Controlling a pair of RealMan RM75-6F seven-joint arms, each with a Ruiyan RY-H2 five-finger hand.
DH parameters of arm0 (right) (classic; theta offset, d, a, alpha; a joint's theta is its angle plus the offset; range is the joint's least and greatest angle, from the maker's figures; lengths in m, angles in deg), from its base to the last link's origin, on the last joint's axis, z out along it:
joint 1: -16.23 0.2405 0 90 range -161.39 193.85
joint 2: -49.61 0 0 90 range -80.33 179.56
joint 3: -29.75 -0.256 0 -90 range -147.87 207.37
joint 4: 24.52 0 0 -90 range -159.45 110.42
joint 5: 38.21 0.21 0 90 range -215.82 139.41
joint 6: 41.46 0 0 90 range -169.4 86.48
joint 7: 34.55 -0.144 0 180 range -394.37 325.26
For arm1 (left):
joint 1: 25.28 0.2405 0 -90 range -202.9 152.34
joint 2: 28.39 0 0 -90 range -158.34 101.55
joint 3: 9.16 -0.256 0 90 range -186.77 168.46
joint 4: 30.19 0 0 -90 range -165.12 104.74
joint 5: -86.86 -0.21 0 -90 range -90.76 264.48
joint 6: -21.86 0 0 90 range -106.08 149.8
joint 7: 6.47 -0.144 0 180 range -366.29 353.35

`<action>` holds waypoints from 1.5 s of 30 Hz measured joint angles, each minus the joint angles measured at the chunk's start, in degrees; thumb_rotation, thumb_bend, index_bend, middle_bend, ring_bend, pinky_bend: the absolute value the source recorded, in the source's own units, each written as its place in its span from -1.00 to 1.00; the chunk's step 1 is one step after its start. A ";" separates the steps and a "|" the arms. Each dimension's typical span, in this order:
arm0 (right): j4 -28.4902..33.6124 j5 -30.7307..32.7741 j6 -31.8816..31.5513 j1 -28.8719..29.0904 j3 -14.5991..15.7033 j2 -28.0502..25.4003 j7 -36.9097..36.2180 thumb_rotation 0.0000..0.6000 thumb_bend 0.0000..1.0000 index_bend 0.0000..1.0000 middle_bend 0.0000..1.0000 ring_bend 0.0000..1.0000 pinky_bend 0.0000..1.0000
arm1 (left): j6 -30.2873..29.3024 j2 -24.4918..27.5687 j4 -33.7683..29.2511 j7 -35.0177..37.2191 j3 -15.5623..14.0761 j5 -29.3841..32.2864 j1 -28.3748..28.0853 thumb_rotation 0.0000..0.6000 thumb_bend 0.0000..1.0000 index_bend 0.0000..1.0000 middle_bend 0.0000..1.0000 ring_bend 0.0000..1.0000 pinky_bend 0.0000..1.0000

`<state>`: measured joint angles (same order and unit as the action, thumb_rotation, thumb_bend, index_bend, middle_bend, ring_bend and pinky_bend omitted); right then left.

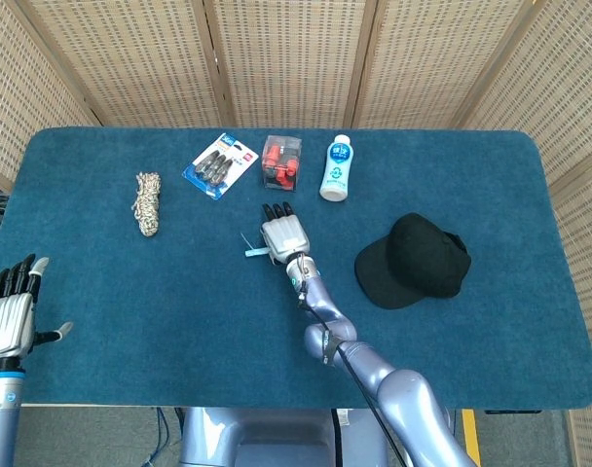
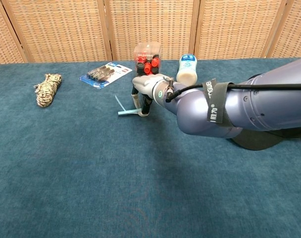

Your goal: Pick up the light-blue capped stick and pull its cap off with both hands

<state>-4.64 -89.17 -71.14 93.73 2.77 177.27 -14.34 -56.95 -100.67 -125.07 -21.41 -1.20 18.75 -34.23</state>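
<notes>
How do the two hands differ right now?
The right hand is out at mid-table, fingers pointing forward, the light-blue capped stick at the left side of its palm; the left hand is at the table's near left edge, touching nothing. The left hand's fingers are spread open; the right's point forward past the stick. Both are silver with dark fingers.
</notes>
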 measured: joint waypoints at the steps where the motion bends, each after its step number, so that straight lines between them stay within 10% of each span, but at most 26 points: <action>1: 0.00 -0.06 -0.04 0.01 -0.05 0.03 -0.12 1.00 -0.03 0.24 -0.87 -1.00 -1.00 | -0.02 -0.01 0.01 0.00 -0.03 -0.03 -0.01 1.00 -1.00 -1.00 -1.00 -1.00 -1.00; 25: 27.08 -3.18 -11.43 -8.74 2.01 -14.15 2.01 1.00 0.19 0.27 -0.82 -1.00 -1.00 | 2.06 0.40 1.75 -1.28 0.75 -6.89 -5.60 1.00 -1.00 -1.00 -0.98 -0.90 -0.90; 36: 45.92 2.69 -19.06 -13.51 4.62 -22.86 14.97 1.00 0.20 0.28 -0.82 -1.00 -1.00 | 9.13 -4.34 14.92 5.30 4.56 -18.97 -20.86 1.00 -1.00 -1.00 0.55 0.65 0.76; 45: 52.47 8.77 -23.78 -13.47 5.47 -24.86 21.85 1.00 0.22 0.28 -0.81 -1.00 -1.00 | 16.24 -9.93 20.22 7.91 5.67 -21.16 -30.53 1.00 -1.00 -0.70 0.95 1.00 1.00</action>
<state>47.84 -80.39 -94.92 80.26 8.24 152.41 7.50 -40.71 -110.60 -104.85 -13.50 4.47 -2.42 -64.76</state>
